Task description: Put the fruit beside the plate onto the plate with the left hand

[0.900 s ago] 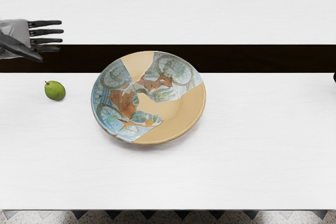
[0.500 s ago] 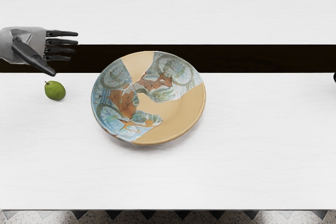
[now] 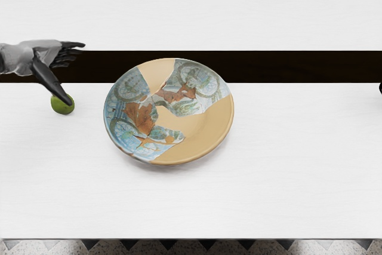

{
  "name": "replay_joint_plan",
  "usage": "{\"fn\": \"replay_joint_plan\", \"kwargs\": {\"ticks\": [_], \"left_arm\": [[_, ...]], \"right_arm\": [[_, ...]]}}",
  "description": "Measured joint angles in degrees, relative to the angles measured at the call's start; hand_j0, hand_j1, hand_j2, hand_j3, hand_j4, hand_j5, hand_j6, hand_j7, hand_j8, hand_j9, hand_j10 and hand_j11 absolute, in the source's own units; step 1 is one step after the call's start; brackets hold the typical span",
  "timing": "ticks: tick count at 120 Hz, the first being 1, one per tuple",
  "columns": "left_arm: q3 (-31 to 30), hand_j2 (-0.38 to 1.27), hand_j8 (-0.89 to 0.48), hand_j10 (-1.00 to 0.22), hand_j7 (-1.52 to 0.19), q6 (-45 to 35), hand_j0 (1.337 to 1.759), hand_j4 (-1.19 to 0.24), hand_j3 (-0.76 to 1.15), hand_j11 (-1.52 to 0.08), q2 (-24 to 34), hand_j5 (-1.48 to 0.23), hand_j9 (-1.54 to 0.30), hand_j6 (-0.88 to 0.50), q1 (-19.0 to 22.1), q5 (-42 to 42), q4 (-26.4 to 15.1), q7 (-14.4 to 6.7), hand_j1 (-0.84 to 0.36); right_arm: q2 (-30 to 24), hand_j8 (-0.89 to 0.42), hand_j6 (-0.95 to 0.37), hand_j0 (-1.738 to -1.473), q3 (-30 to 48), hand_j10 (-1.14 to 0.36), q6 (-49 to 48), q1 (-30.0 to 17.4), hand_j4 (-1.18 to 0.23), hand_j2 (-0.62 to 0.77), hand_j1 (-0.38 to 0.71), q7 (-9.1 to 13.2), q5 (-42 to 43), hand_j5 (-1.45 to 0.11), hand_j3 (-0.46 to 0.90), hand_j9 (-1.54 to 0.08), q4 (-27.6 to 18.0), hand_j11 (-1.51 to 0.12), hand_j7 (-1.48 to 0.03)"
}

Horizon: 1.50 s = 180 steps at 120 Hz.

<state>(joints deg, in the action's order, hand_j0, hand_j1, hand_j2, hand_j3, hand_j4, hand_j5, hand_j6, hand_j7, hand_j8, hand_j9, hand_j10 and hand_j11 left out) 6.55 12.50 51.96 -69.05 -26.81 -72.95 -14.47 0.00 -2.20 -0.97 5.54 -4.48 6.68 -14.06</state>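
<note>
On the white table (image 3: 250,195) the painted plate (image 3: 209,126) sits near the middle, nothing on it. Just left of it, clear of the rim, lies the green fruit (image 3: 61,108). Over and behind the fruit hangs the left hand (image 3: 42,58), fingers straight and holding nothing, thumb reaching down across the fruit's top. To my eye it should sink lower and wrap round before lifting. Half a second back it stood higher, the fruit fully showing. A dark sliver at the right edge may be the right hand (image 3: 380,88).
</note>
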Motion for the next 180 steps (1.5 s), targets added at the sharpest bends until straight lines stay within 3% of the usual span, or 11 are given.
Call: {"fn": "replay_joint_plan", "kwargs": {"ticks": [21,61,96,138,180], "left_arm": [[-6.31,0.0,0.0,0.0,0.0,-12.54,1.658,0.0,0.0,0.0,-0.93,0.0,0.0,0.0,-0.4,-3.5,-2.93,1.39,0.35],[-15.22,0.01,-0.06,-0.06,-0.07,-29.1,1.658,-0.06,0.0,-0.07,-2.95,-0.07,-0.07,-0.06,-0.53,-7.82,-4.94,1.69,0.29],[-19.53,0.02,-0.1,-0.1,-0.13,-32.57,1.658,-0.1,0.0,-0.13,-5.79,-0.13,-0.13,-0.1,-0.41,-8.11,-5.26,1.7,0.23],[-22.18,0.06,-0.29,-0.29,-0.38,-36.78,1.658,-0.29,0.0,-0.37,-6.25,-0.38,-0.38,-0.29,-0.41,-8.2,-5.05,1.71,0.01],[-22.37,0.07,-0.34,-0.34,-0.43,-40.95,1.658,-0.34,0.0,-0.43,-6.78,-0.43,-0.43,-0.34,0.47,-8.21,-4.49,1.72,-0.05]], "right_arm": [[0.0,-0.01,-0.01,-1.658,0.0,-0.01,0.0,0.0,-0.01,0.0,-0.33,0.0,0.0,-0.02,0.0,-0.02,0.0,-0.02,-0.02],[0.0,-0.01,-0.01,-1.658,0.0,-0.01,0.0,0.0,-0.02,0.0,-0.33,0.0,0.0,-0.02,0.0,-0.02,0.0,-0.02,-0.02],[0.0,-0.01,-0.01,-1.658,0.0,-0.01,0.0,0.0,-0.02,0.0,-0.33,0.0,0.0,-0.02,0.0,-0.02,0.0,-0.02,-0.02],[0.0,-0.01,-0.01,-1.658,0.0,-0.01,0.0,0.0,-0.01,0.0,-0.33,0.01,0.0,-0.02,0.0,-0.02,0.0,-0.02,-0.02],[0.0,-0.01,-0.01,-1.658,0.0,-0.01,0.0,0.0,-0.01,0.0,-0.33,0.0,0.0,-0.02,0.0,-0.02,0.0,-0.02,-0.02]]}}
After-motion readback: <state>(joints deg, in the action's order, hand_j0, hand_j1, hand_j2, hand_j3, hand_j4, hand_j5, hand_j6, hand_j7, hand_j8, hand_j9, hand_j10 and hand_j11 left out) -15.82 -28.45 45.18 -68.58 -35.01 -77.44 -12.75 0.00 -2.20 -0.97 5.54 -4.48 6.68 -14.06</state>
